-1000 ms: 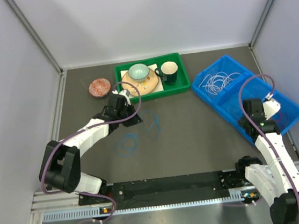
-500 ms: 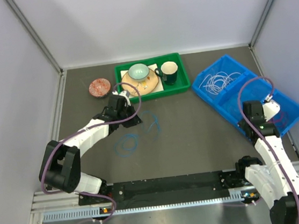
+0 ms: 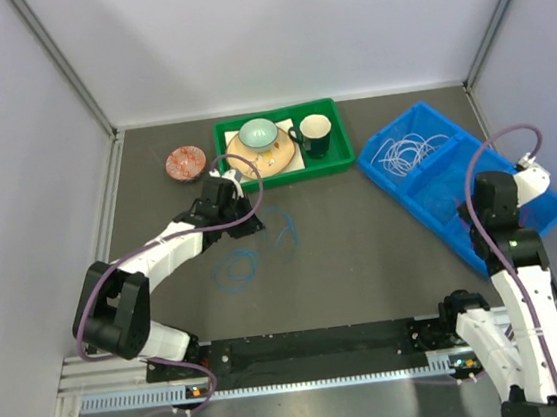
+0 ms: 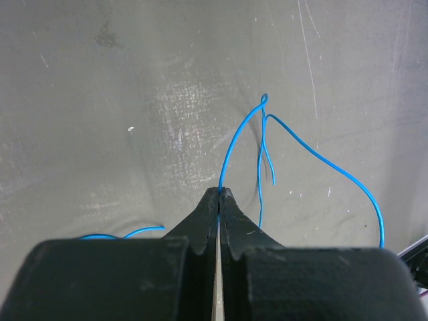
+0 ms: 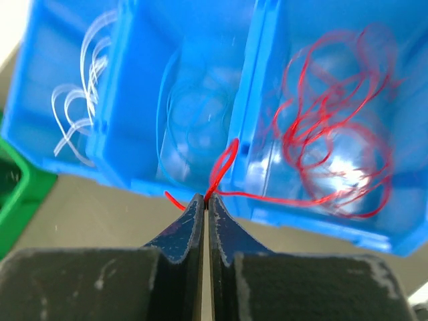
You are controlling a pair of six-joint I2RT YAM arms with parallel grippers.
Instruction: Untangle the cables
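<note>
Blue cable (image 4: 233,144): very thin, flexible, bright blue. It lies on the dark grey desk (image 3: 364,249) in loose loops near the middle, in front of the green tray (image 3: 339,166). My left pincer (image 4: 219,190) is pressed together on one strand of it, just above the desk surface. From the tips the strand rises to a small kink, and two more strands trail back down beside it.

Red cable (image 5: 334,134): thin, heaped in many tangled loops in the right-hand compartment of the blue bin (image 5: 261,100). My right pincer (image 5: 206,198) is pinched on a strand well above the bin. That strand runs down into the heap, and a short red end sticks out to the left of the tips.

White cable (image 3: 403,151): loose coils in the bin's far compartment, untouched.

Count: at least four cables, in three colours; one bin with three compartments; one tray.

Surroundings: the tray holds a teal bowl (image 3: 259,131) on a wooden plate and a dark mug (image 3: 314,134). A small reddish dish (image 3: 186,163) sits on the desk left of the tray. The bin's near wall stands lower than my right pincer.
</note>
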